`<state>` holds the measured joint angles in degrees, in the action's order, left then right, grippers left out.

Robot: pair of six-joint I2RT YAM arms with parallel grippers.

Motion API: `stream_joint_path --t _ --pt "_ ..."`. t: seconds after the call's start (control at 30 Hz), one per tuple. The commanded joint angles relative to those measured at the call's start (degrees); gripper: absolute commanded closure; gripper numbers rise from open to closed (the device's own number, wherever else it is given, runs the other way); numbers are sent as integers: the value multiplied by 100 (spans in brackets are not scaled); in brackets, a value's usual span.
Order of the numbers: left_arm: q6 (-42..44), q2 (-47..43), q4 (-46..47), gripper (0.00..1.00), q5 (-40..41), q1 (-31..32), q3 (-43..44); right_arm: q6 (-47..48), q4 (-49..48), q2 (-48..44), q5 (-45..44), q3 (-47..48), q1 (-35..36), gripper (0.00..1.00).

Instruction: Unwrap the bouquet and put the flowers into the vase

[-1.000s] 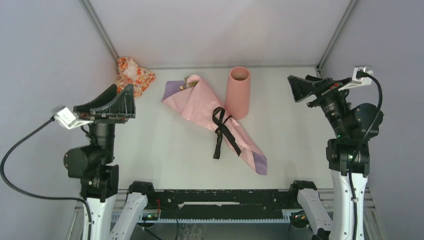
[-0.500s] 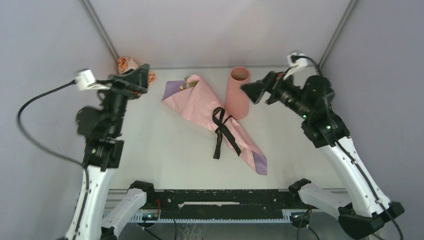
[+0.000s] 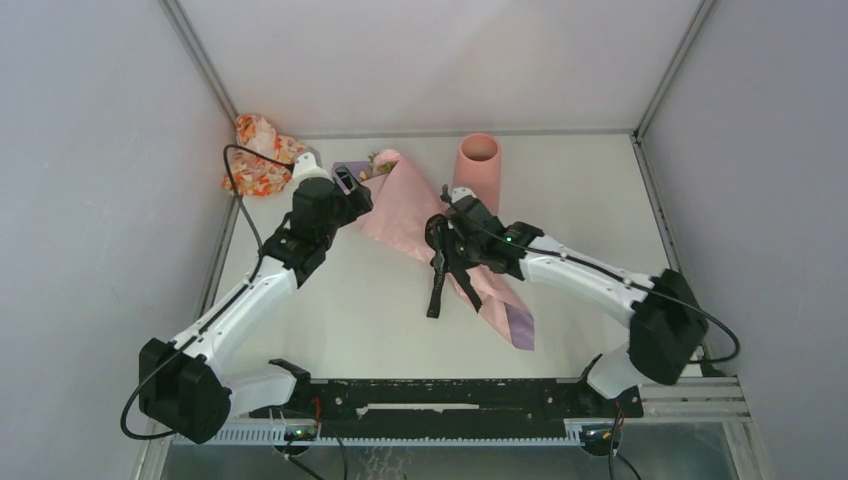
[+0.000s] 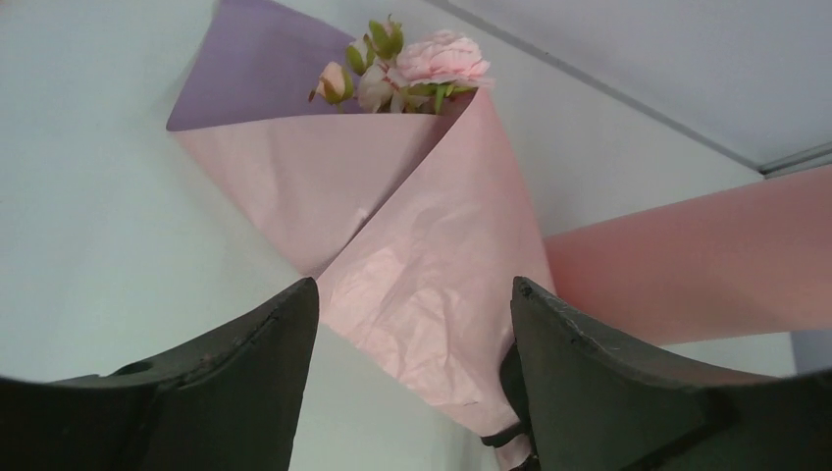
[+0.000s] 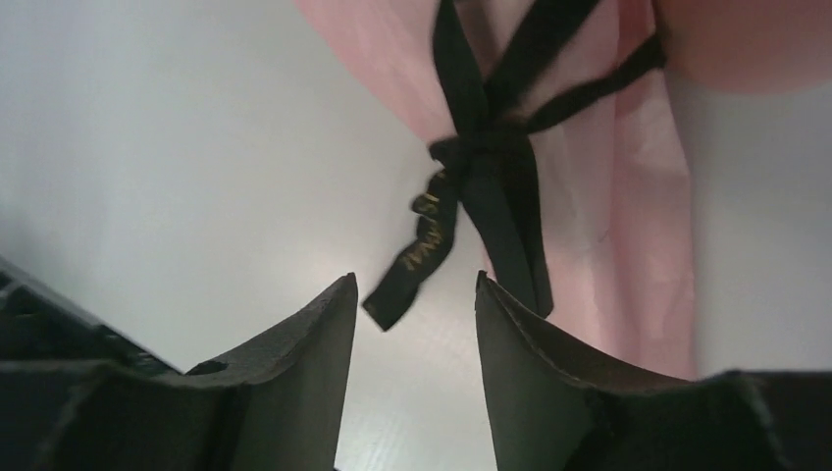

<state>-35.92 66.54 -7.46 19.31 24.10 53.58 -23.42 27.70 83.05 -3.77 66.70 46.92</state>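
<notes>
Gold lettering on the black ribbon [image 5: 491,186] (its loose tail); too blurred to read.

Grey walls [image 3: 80,150]; white table [image 3: 340,300]

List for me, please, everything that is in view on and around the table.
bouquet: one, pink and lilac paper cone, lying diagonally mid-table, wide end toward the far side
flowers: several, pink and pale heads with green buds, poking out of the bouquet's wide end
ribbon: one, black, tied round the bouquet
vase: one, salmon pink, far side, right of the bouquet
cloth bundle: one, orange-red floral print, far left corner
table: one, white
left gripper: one, black, open, by the bouquet's wide end
right gripper: one, black, open, over the ribbon's loose tail
</notes>
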Motion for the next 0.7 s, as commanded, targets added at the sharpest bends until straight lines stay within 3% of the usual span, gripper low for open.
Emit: stream_joint_path --t 0.0,0.2,0.67 --pt "-73 7 223 24 -10 17 -92 -81 -282 545 -295 -56 47 47" --pt "-73 -139 202 24 -106 16 -371 -159 -411 1307 -356 -88 64 56" --pt "-123 -107 309 25 -408 18 -472 -160 -23 760 -1141 -509 166 50"
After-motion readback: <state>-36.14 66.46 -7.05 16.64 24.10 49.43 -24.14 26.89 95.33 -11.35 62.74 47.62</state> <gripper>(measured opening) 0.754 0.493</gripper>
